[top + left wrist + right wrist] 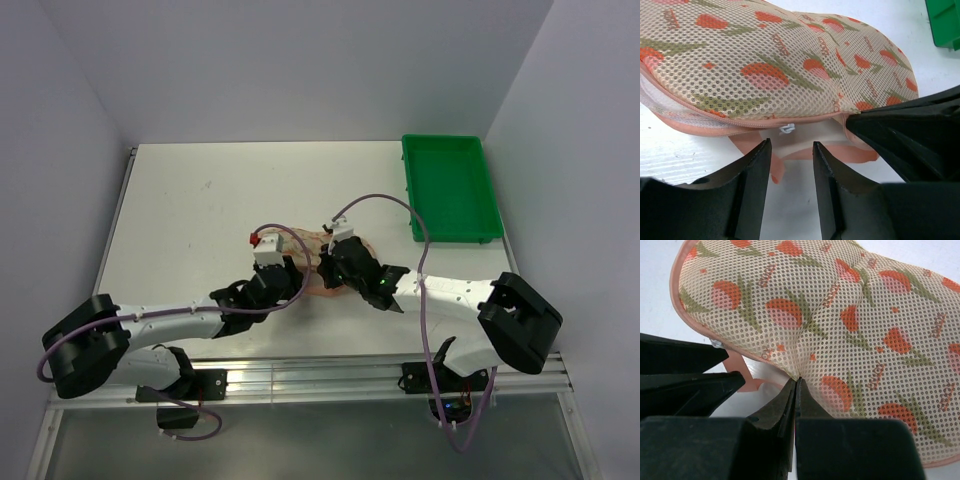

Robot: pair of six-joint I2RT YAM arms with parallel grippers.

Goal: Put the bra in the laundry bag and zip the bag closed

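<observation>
Peach mesh laundry bag [765, 60] lies on the tabletop [200, 200], bra unseen. Our right gripper [796, 381] clenches its jaws on the rim; our left gripper [791, 146], jaws released, should pinch the white zip pull [785, 129] squarely.

Peach mesh laundry bag [790, 60] (red-orange tulips)

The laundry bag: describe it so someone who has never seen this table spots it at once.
The green tray sits in the white table's far right corner. The laundry bag lies mid-table, toward the front. It is the only patterned thing: a two-lobed peach mesh pouch with red-orange flower prints and pink trim.
</observation>
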